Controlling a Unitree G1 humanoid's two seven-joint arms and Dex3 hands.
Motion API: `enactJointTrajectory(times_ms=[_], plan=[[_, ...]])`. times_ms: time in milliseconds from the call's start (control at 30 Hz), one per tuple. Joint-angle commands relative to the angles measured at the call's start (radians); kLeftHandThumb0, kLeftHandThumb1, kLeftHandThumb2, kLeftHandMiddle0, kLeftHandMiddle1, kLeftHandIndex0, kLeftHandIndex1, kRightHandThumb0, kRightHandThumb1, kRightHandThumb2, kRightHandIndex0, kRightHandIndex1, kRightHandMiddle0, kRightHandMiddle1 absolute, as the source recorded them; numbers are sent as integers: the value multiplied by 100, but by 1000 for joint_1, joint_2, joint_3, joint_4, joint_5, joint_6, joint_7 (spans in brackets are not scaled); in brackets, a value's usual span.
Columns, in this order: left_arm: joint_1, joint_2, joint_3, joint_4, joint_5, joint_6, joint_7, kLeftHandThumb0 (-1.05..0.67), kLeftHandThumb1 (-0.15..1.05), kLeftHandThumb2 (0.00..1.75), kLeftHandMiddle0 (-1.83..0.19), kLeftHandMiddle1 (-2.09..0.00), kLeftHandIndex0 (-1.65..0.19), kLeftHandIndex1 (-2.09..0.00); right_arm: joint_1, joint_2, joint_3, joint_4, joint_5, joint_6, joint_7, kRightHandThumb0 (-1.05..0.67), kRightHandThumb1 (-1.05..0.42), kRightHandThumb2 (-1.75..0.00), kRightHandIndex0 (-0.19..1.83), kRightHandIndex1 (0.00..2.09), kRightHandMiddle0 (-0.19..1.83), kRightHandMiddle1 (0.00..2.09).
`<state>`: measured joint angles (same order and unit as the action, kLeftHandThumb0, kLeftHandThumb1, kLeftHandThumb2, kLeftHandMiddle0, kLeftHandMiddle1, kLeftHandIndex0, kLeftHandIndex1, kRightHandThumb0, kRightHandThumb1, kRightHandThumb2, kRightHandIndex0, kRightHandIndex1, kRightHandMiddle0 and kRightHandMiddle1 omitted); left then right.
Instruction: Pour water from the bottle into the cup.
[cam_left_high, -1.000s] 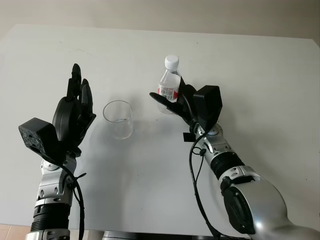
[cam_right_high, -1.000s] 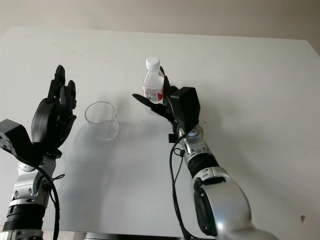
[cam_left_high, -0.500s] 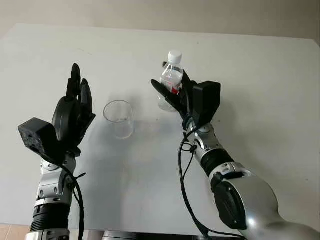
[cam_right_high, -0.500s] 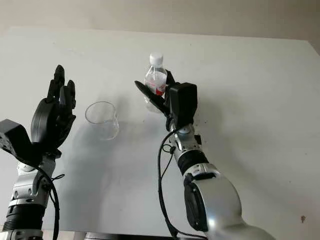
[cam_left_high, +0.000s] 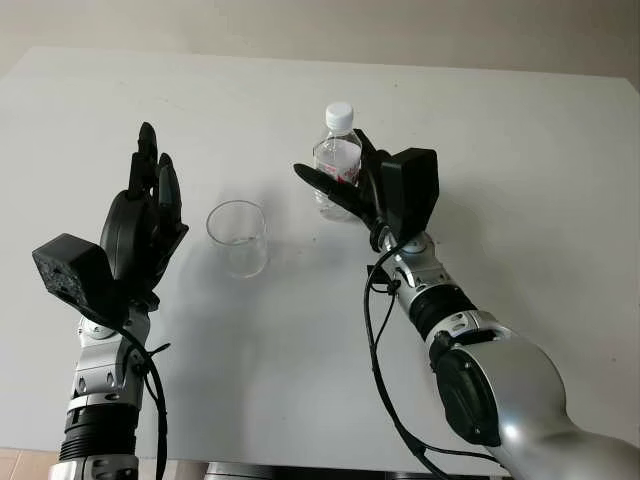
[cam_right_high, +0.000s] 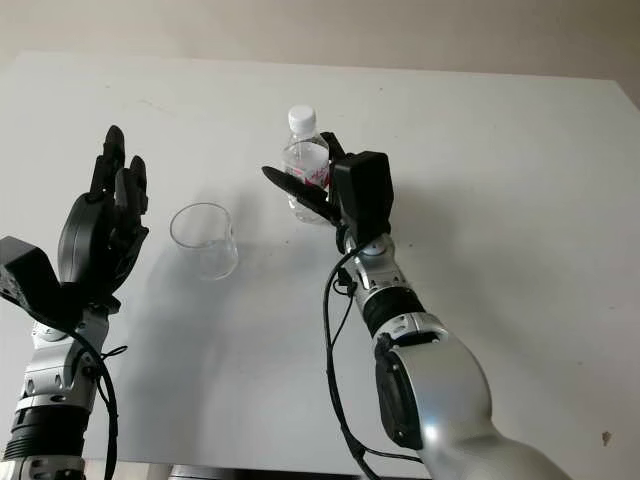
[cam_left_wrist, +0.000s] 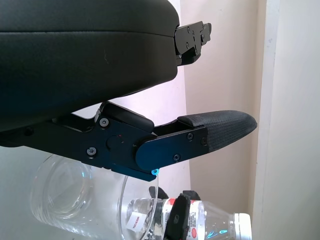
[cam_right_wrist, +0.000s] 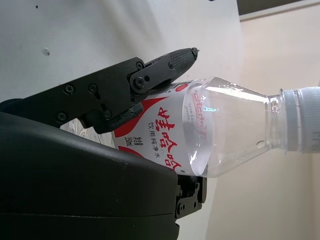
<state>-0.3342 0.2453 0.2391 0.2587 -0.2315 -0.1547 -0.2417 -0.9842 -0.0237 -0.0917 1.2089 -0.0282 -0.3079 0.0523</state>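
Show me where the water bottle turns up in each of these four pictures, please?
Left eye view: bottle just above centre, held by the right hand.
Right eye view: bottle left of centre, upper half.
Left wrist view: bottle along the bottom edge, behind the cup.
Right wrist view: bottle across the middle.
Shared landmark: its white cap.

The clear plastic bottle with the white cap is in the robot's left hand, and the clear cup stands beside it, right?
Not quite: the clear plastic bottle with the white cap is in the right hand, as the left eye view shows. The left hand is open, raised beside the clear cup.
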Motion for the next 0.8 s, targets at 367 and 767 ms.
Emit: enactJointTrajectory(times_ms=[367,767], plan=[[-17,2,4,31,12,-30,18,-78,105,69,19,0,19,0,-121,-103,272,-4,-373,-160,-318,-15,-105,-17,100,209,82,209],[-32,8,22,63,3,-44,18,-73,105,78,19,0,19,0,-243,-150,520,30,-665,-148,-537,-14,-104,-17,118,209,74,209]])
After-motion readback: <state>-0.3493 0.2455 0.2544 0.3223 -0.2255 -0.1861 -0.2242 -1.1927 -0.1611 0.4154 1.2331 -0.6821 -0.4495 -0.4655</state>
